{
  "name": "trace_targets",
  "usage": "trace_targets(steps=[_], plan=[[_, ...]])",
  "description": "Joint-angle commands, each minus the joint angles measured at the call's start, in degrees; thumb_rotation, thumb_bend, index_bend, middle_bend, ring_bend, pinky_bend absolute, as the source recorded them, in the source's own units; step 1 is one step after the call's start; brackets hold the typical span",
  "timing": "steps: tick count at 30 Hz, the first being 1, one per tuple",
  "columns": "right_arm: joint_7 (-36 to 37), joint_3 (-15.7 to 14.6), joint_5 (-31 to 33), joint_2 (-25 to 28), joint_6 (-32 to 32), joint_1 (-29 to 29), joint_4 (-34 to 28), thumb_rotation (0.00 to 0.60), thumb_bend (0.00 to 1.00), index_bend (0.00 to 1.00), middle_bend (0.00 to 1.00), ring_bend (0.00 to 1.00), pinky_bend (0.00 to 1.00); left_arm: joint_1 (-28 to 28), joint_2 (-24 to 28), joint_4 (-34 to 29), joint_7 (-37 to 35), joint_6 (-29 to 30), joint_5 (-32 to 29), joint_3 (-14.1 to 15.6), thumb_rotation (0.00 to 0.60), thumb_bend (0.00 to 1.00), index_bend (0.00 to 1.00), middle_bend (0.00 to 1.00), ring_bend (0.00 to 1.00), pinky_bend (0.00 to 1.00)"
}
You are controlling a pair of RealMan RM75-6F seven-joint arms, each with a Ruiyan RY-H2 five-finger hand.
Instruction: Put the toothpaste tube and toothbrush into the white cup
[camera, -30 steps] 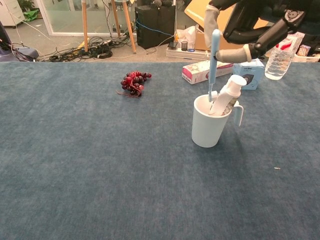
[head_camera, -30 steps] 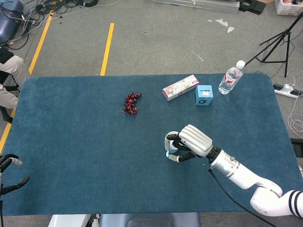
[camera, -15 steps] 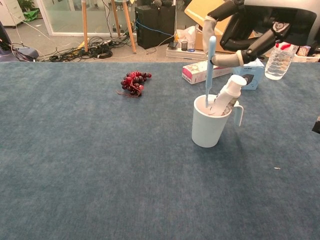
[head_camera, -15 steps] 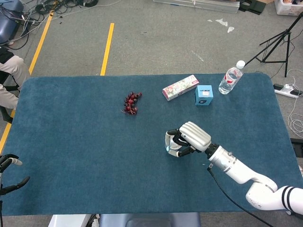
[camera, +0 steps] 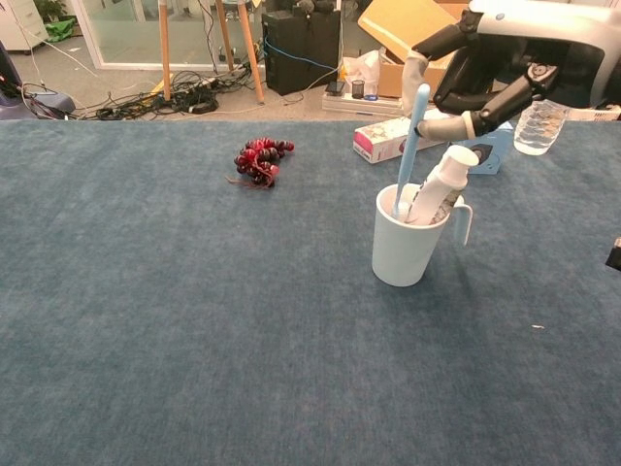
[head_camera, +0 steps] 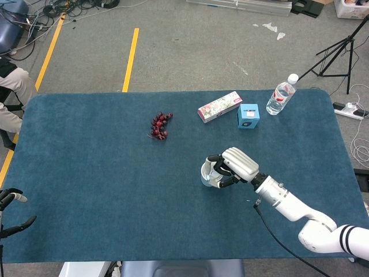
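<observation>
Left hand (head_camera: 11,210): parked at the table's near left corner, I see its fingers spread and nothing in them; it shows only in my head view
Grapes (camera: 258,160): a dark red bunch lying well left of the cup, untouched
White cup (camera: 406,249): standing upright on the blue cloth, handle to its right
Toothbrush (camera: 408,148): a second ago I had it upright with its lower end just at the rim; now it leans against the cup's left inner wall with its foot down inside
Toothpaste tube (camera: 439,184): already in the cup, cap up, tilted right
Right hand (camera: 485,78): over the cup, thumb and one finger at the brush's top end; whether they pinch it or have just let go I cannot tell
Meaning: both items sit in the cup, so I judge only the release and a clean withdrawal remain
</observation>
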Motion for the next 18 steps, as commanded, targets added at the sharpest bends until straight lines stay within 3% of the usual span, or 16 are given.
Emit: trace_targets(steps=[1,18], plan=[[0.39,-0.1,0.29,-0.28,-0.17,-0.03,0.58,0.6,0.27,0.64,1.0,1.0,1.0,-0.02,0.0,-0.01,0.03,-0.05,-0.04,-0.01,0.6,0.03,0.47,0.36,0.31,0.38],[2.28,-0.19,1.72,-1.36,-1.37,0.07,3.79,0.6,0.18,0.5,1.0,1.0,1.0,-0.07,0.03,0.04,-0.03,-0.24,-0.21,-0.05,0.6,0.03,0.47,0.36,0.31,0.38]])
